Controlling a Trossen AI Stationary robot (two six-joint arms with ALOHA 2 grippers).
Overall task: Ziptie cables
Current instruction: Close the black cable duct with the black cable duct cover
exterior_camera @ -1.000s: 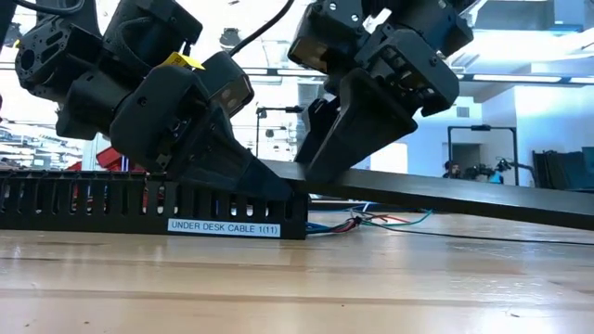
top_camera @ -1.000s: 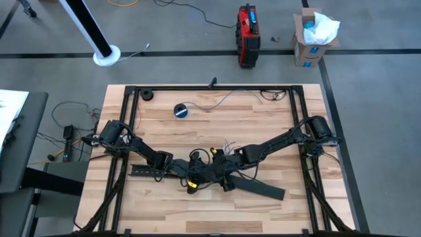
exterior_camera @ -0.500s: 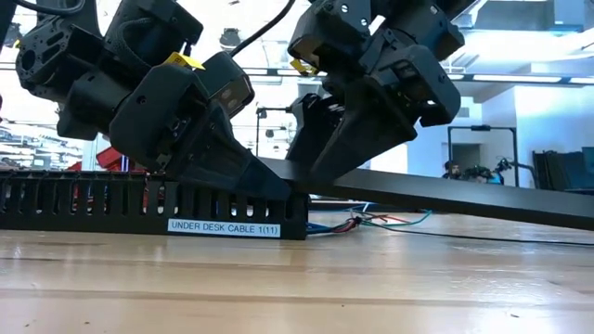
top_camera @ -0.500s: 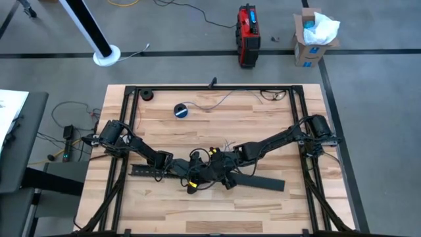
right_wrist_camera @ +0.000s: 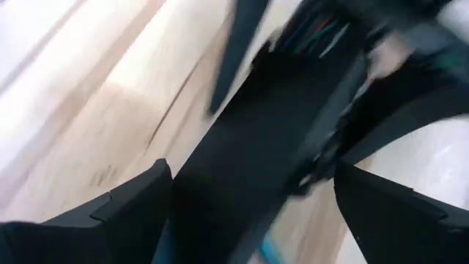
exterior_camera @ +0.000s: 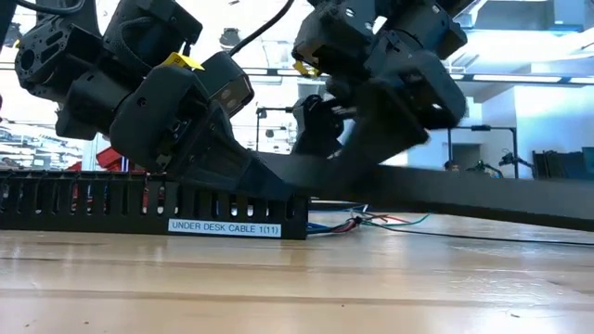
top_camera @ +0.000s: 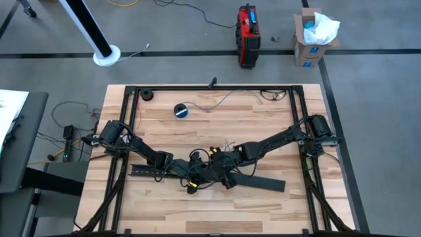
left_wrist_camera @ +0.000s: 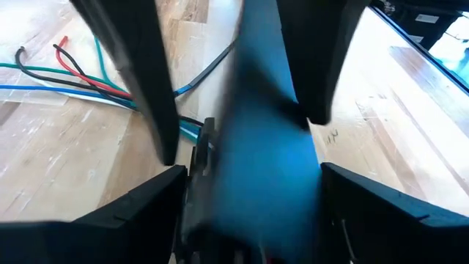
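Step in hand, by judgement: preparation rather than tying; both arms work at mid-table on a flat black strip (top_camera: pixel 260 181) and a slotted black cable tray (exterior_camera: pixel 111 206) — no zip tie is visible; the left gripper (top_camera: pixel 193 179) sits low at the tray's end, its fingers (left_wrist_camera: pixel 150 81) spread either side of the strip in the left wrist view, though whether they grip anything cannot be told; the right gripper (top_camera: pixel 227 172) is down on the strip, which runs between its fingers (right_wrist_camera: pixel 117 209), and contact cannot be confirmed; the cables (left_wrist_camera: pixel 69 70) — thin, flexible, insulated in red, green, blue and black — lie loose on the wooden table (top_camera: pixel 263 125) just beyond the tray's end, ungathered; the next move probably calls for clearing the strip and bunching the strands; the tray is rigid, ribbed plastic bearing a white label; the table is pale, planked wood with a glossy surface
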